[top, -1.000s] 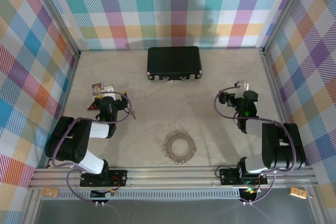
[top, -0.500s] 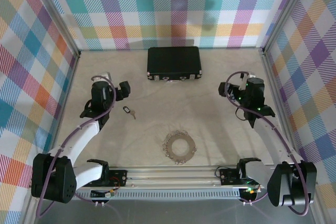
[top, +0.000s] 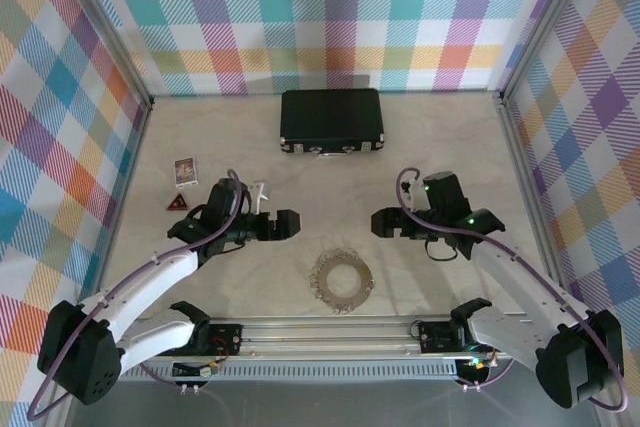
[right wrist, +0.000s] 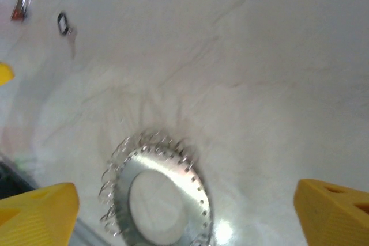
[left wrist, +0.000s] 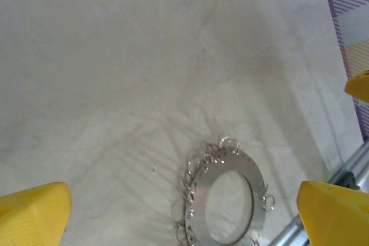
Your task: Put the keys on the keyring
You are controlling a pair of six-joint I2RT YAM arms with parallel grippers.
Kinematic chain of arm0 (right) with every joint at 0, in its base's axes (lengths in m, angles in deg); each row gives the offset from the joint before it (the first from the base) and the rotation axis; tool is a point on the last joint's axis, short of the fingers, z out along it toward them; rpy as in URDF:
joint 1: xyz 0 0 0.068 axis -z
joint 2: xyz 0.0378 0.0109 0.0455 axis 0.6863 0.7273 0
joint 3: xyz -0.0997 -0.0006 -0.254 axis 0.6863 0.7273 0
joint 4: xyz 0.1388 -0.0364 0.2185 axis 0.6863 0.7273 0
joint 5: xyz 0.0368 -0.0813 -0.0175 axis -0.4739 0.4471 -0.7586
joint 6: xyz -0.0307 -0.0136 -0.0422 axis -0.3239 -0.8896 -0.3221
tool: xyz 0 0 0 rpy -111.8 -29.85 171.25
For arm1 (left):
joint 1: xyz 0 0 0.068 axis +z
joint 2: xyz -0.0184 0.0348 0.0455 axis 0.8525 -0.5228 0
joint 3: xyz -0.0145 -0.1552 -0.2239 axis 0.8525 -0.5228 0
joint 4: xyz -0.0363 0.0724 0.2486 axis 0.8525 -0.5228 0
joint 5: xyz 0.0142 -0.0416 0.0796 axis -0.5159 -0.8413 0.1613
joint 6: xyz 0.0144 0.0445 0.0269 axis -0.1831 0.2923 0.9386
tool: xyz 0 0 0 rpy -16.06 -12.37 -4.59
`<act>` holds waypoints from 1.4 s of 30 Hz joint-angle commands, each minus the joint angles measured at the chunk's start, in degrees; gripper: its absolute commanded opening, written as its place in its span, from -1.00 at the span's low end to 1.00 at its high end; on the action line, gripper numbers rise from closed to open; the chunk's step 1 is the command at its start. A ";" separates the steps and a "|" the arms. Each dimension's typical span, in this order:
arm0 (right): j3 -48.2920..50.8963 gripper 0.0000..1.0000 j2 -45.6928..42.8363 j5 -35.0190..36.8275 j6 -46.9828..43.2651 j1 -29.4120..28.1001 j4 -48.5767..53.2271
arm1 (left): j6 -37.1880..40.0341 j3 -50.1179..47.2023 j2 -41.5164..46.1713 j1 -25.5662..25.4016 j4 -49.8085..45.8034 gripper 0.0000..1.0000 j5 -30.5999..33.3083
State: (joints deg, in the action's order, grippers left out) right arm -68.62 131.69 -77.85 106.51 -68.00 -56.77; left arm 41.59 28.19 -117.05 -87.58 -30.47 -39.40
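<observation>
The left arm folds out from its base at the table's near edge. Its white forearm slants up and to the right, so the left gripper (top: 286, 224) points rightward over the middle of the table. The right arm mirrors it, forearm slanting up and to the left, and the right gripper (top: 384, 225) points leftward. The two grippers face each other, apart. The left one's yellow fingertips (left wrist: 33, 214) sit far apart, jaws spread wide, and the right one's fingertips (right wrist: 38, 209) are spread likewise.

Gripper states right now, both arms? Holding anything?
Left gripper: open, holding nothing.
Right gripper: open, holding nothing.
</observation>
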 commanded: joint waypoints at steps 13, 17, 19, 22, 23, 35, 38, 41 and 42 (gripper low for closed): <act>2.63 0.29 16.21 -1.86 3.54 -10.45 -5.89 | -8.94 -7.81 -1.31 -7.08 13.08 0.73 -1.82; 1.76 0.15 19.49 -1.53 4.29 -11.84 -7.52 | -8.95 -8.49 -2.02 -8.05 14.05 0.65 -1.13; 1.27 0.07 20.51 -1.42 4.25 -12.31 -8.14 | -8.79 -9.01 -2.28 -8.57 15.28 0.60 -1.18; 0.20 0.01 22.24 -1.20 3.96 -12.86 -8.55 | -8.91 -9.66 -2.39 -9.28 17.11 0.56 -1.58; -0.30 -0.01 22.92 -1.16 3.73 -12.86 -8.62 | -8.95 -9.76 -2.36 -9.54 17.51 0.54 -1.62; -6.60 -0.19 28.70 1.33 1.60 -15.82 -6.20 | -9.04 -9.94 -3.07 -11.12 17.35 1.00 -0.81; -7.60 -0.22 29.75 1.61 1.35 -16.44 -5.92 | -9.17 -9.80 -3.27 -11.21 17.01 1.00 -0.34; -8.73 -0.26 30.34 2.57 1.01 -17.54 -5.11 | -9.54 -9.90 -2.67 -11.24 15.83 1.00 1.86; -9.11 -0.27 30.42 2.90 0.86 -17.95 -4.74 | -9.65 -9.98 -2.46 -11.24 15.64 1.00 2.38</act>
State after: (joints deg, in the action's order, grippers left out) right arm -75.74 161.48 -76.17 108.70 -84.83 -63.59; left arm 32.60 18.99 -120.09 -97.83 -14.10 -39.14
